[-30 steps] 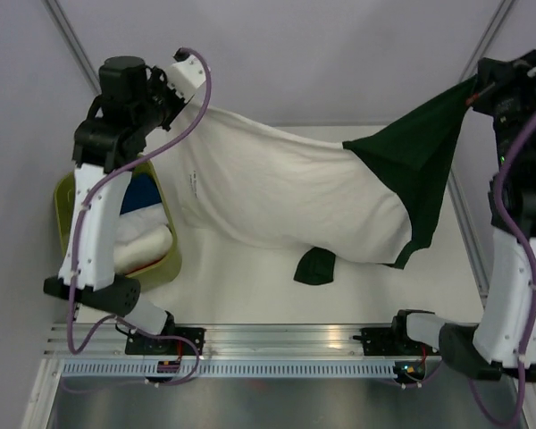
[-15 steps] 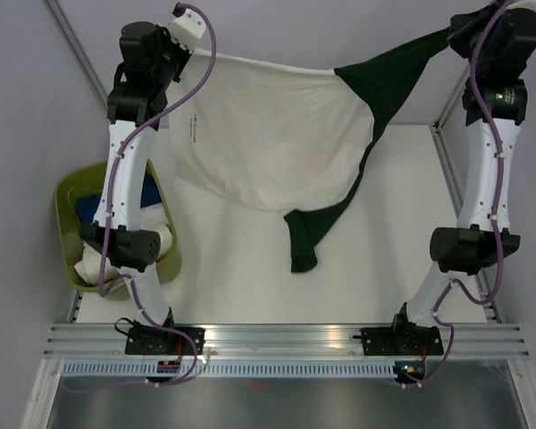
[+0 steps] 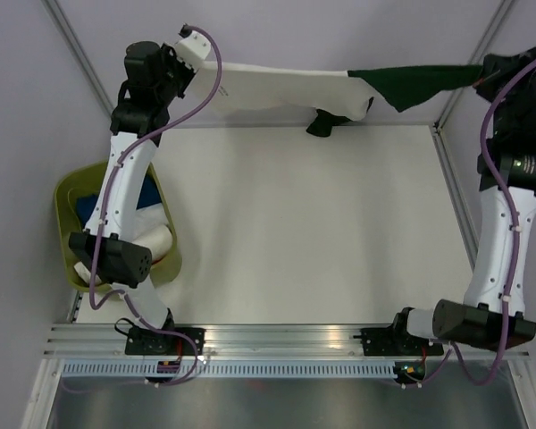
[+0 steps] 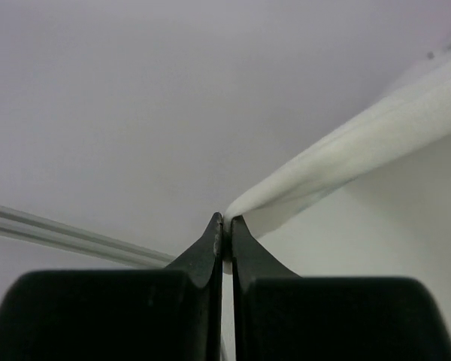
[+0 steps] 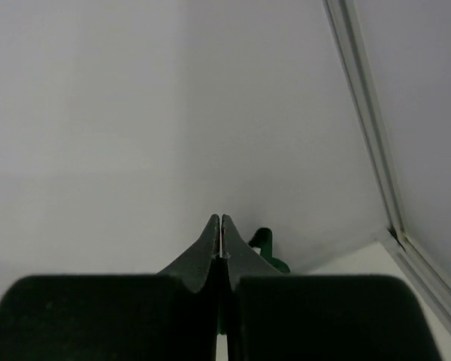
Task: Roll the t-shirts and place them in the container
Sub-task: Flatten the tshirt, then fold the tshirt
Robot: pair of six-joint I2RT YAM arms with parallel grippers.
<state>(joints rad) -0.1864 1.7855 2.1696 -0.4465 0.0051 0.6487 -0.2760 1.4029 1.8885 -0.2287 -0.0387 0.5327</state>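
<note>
My left gripper (image 4: 225,228) is pressed together on a thin corner of the white t-shirt (image 3: 277,89). My right gripper (image 5: 220,226) is closed the same way on an edge of the shirt's green sleeve. The shirt hangs as one taut line in the air along the far edge of the table (image 3: 322,232). Its white body meets the green near the middle, where a dark green flap droops down.

My grip worries me most. Both pinches take very little cloth, so a tug or a quick move could slip a corner free. The line also sits right at the back of the table, so a dropped shirt might land half off it.

Both arms are raised and reached far forward. The left leans over the basket (image 3: 67,192), which holds a blue bundle (image 3: 147,195) and a white bundle (image 3: 152,239). The right stands along the right side, with its wrist turned inward.
</note>
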